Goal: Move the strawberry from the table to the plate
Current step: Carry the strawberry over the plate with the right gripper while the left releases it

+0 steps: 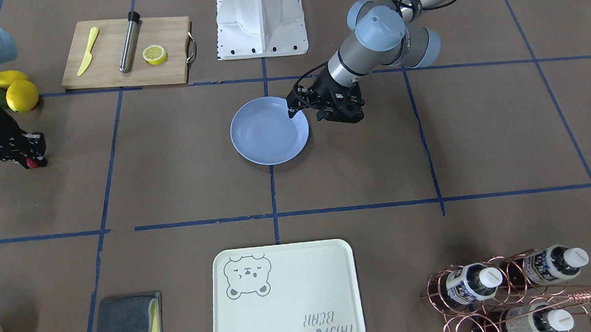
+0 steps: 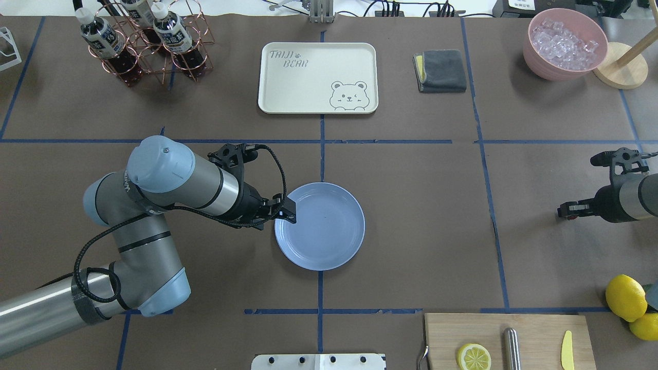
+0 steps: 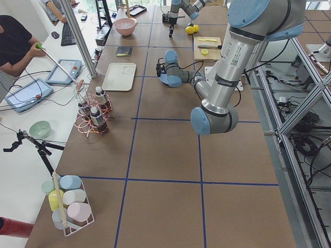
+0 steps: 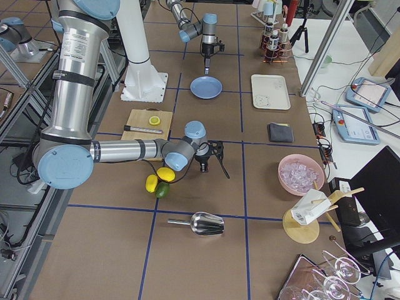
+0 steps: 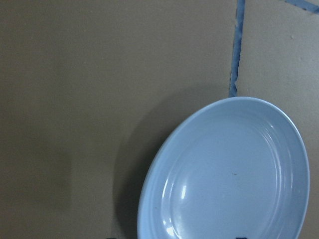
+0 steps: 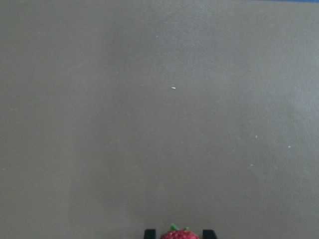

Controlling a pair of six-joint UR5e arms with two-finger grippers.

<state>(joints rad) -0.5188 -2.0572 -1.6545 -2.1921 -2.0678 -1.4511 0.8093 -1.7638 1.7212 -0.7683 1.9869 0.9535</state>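
The strawberry (image 6: 178, 234), small and dark red with a green top, sits between my right gripper's (image 6: 178, 232) fingertips at the bottom of the right wrist view. From across the table, the right gripper (image 1: 32, 160) is shut on the strawberry (image 1: 31, 162) low over the brown table (image 1: 182, 157), far to the side of the plate (image 1: 268, 137). The pale blue plate (image 2: 329, 231) is bare. My left gripper (image 2: 288, 211) hangs open over the plate's rim on the robot's left, holding nothing. The left wrist view shows the plate (image 5: 234, 184) from above.
A cutting board (image 1: 115, 69) holds a lemon half (image 1: 155, 54), a yellow knife and a metal rod. Two whole lemons (image 1: 20, 94) lie near the right arm. The cream bear tray (image 1: 285, 297), a grey cloth (image 1: 127, 326), a bottle rack (image 1: 508, 289) and a bowl of ice (image 2: 564, 43) line the far side.
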